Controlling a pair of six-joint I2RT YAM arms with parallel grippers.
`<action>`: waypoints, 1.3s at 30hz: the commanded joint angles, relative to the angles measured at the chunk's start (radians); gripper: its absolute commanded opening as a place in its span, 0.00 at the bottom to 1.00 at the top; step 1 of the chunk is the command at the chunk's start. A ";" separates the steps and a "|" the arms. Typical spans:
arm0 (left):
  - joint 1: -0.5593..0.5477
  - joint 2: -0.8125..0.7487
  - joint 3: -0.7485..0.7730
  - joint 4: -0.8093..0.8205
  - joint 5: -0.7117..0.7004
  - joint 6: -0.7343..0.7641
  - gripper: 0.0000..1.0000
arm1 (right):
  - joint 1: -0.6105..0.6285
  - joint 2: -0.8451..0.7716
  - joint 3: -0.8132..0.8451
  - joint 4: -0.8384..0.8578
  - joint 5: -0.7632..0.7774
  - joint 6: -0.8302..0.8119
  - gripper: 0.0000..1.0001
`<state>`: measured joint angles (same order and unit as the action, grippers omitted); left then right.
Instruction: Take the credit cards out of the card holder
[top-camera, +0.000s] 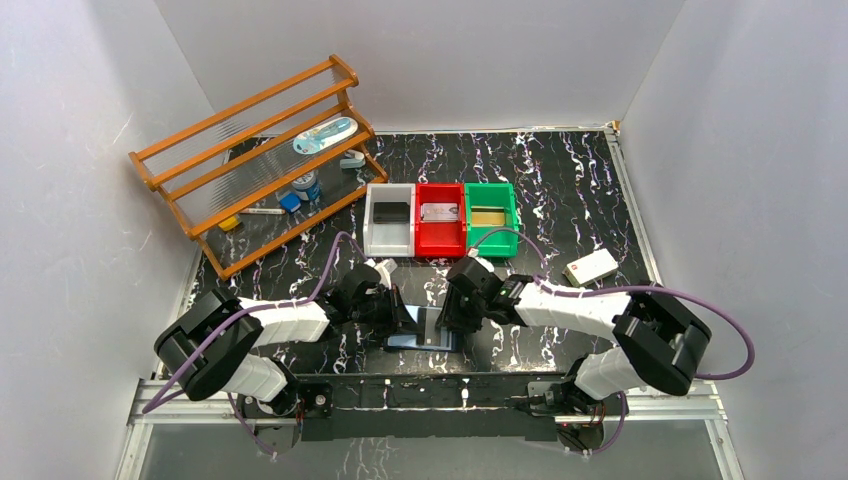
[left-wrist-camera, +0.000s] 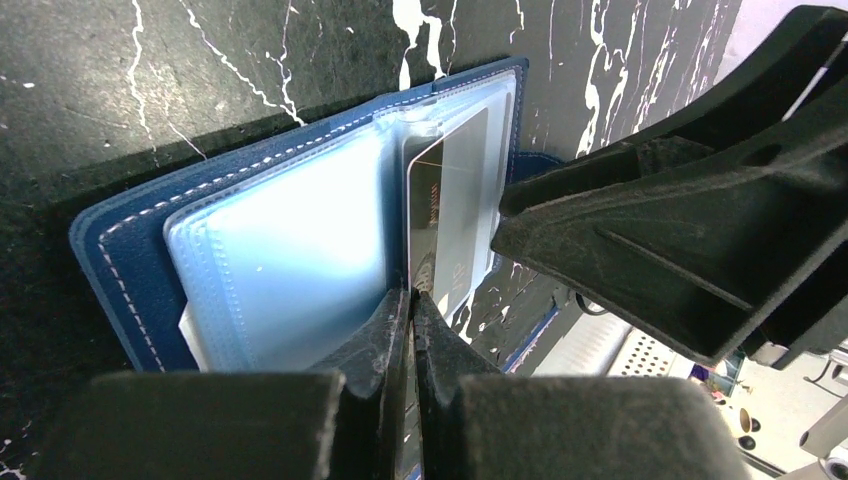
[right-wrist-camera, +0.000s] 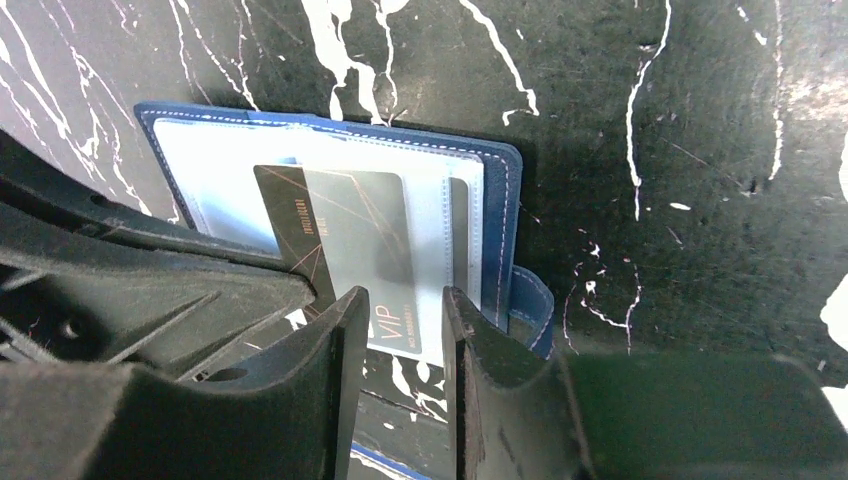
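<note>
**Partly out: one thin, glossy dark plastic credit card (right-wrist-camera: 350, 215) in the open navy bifold card holder (left-wrist-camera: 120, 250)**

The card holder lies open and flat on the black, white-veined marble-look table (top-camera: 570, 180), near its front edge between the two arms. Its cover is grained navy with pale stitching round the rim. Inside are soft, translucent light-blue plastic pockets, and a navy tab sticks out at one side. The credit card is a flat rectangle with fine lines and "VIP" printed at its near end. Its right part sits under a pocket's film, and its left long edge sticks out over the holder's middle.

The left gripper (left-wrist-camera: 410, 300) has its two matt black, rough-textured fingers pressed together on the card's near corner. The right gripper (right-wrist-camera: 400, 320) has its two fingers standing apart over the printed end, with the card showing in the gap. Whether they touch it cannot be told.

Farther back, three rectangular plastic bins stand side by side, touching: one white bin (top-camera: 371, 225), one red bin (top-camera: 440, 246), one green bin (top-camera: 490, 239). Each holds one flat card: a black card (top-camera: 392, 212), a silvery card (top-camera: 439, 211) and a gold card (top-camera: 488, 217). One thicker white block (top-camera: 590, 267) with a red mark lies to the right, well apart. One orange wooden rack (top-camera: 250, 130) with ribbed clear shelves stands at the far left.
</note>
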<state>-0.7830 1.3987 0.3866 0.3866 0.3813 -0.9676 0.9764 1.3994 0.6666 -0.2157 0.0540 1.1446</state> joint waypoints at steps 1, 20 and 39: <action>-0.004 -0.027 0.018 -0.040 -0.013 0.026 0.00 | 0.002 -0.059 0.069 -0.029 0.009 -0.077 0.42; -0.004 -0.026 0.022 -0.001 0.018 0.010 0.08 | 0.002 0.099 0.021 0.010 -0.057 -0.016 0.42; -0.003 -0.026 0.001 0.037 0.003 -0.030 0.12 | 0.001 0.075 -0.019 0.012 -0.033 0.023 0.42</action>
<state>-0.7830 1.4300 0.3637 0.4965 0.4152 -1.0348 0.9745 1.4647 0.6888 -0.1471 -0.0139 1.1625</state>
